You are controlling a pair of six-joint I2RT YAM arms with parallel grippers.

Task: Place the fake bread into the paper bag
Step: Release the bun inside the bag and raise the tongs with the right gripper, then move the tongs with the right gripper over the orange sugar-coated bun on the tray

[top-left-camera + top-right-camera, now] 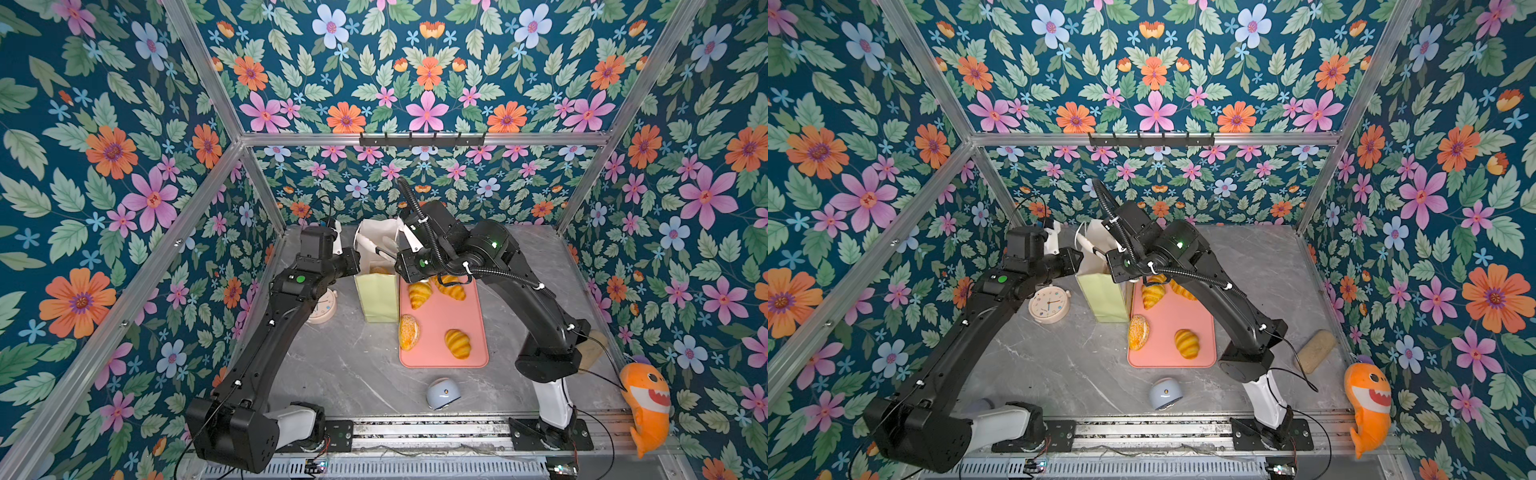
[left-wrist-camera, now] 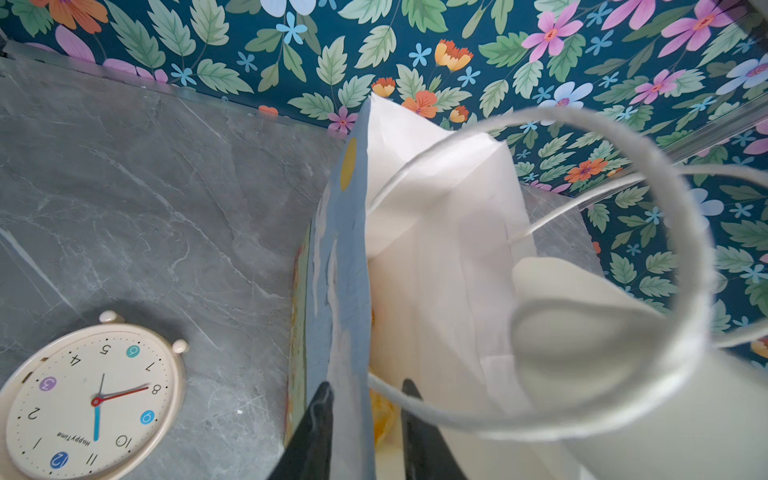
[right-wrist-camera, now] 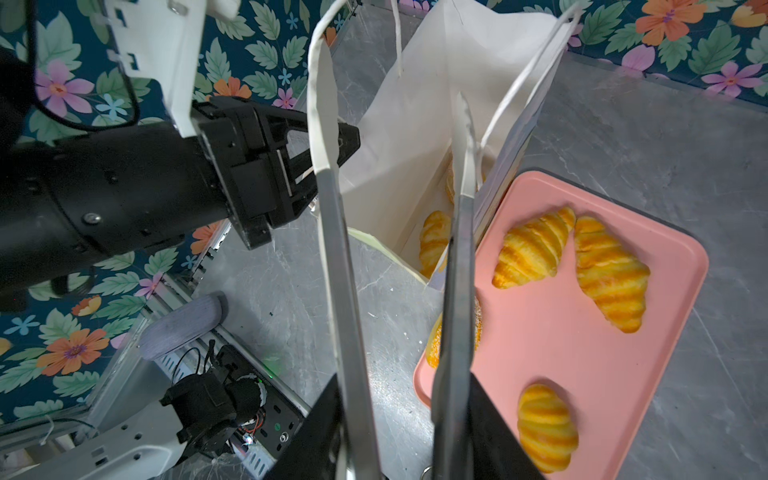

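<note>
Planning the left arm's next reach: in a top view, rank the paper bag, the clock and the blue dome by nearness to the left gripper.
1. paper bag, its wall pinched in the left gripper.
2. clock, just nearside of it on the left.
3. blue dome, far off by the front rail.

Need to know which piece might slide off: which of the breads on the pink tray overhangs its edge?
The round seeded bun overhangs the pink tray beside the paper bag. The three croissants lie fully on it.

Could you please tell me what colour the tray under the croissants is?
The tray is plain salmon pink, clearest in the right wrist view.
</note>
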